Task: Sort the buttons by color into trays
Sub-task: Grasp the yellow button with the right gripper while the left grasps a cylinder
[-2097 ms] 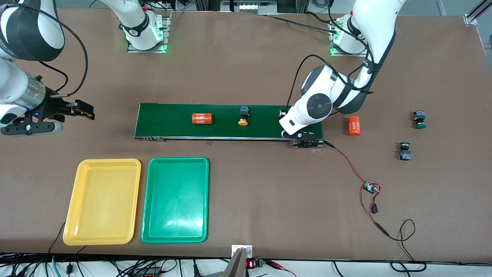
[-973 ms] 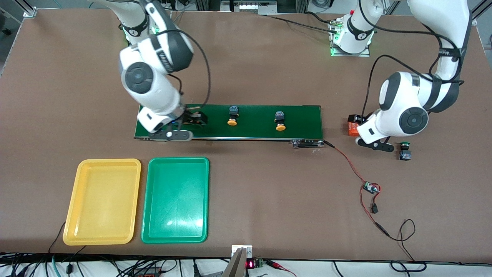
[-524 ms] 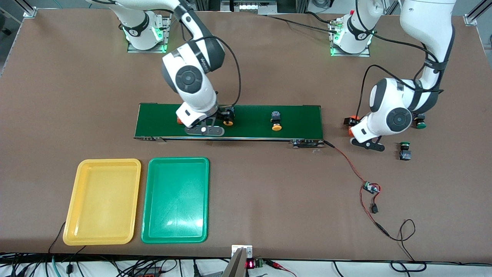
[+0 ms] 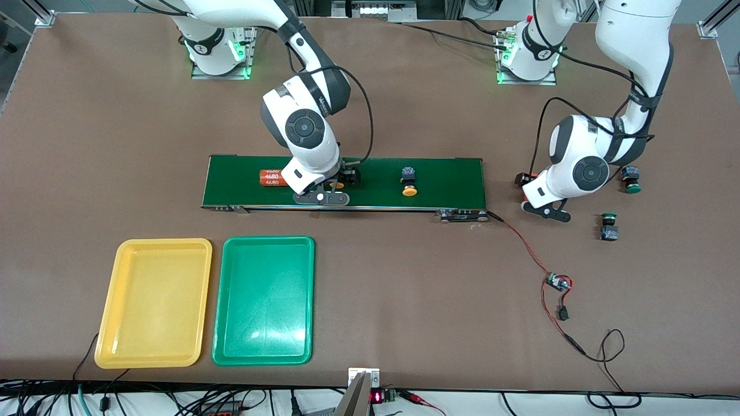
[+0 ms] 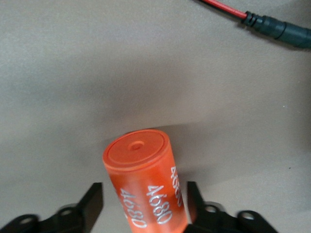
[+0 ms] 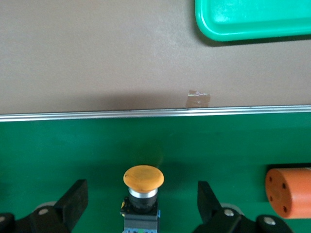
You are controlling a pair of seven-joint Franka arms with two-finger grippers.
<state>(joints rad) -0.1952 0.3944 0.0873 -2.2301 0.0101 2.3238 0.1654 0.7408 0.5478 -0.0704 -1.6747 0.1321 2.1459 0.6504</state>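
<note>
On the dark-green belt a yellow-capped button lies between the spread fingers of my open right gripper, untouched. In the front view that gripper hides most of it. Another yellow button lies on the belt, closer to the left arm's end. Two green buttons rest on the table past that end. My left gripper is low there, fingers on either side of an orange "4680" cylinder, one finger against it, the other apart. The yellow tray and green tray lie nearer the camera.
A second orange "4680" cylinder lies on the belt beside my right gripper, toward the right arm's end. A red and black cable with a small circuit board trails from the belt's motor end across the table.
My right gripper has moved along the belt and now straddles the yellow button. The belt's items have drifted toward the right arm's end. The left arm has shifted slightly at the orange cylinder.
</note>
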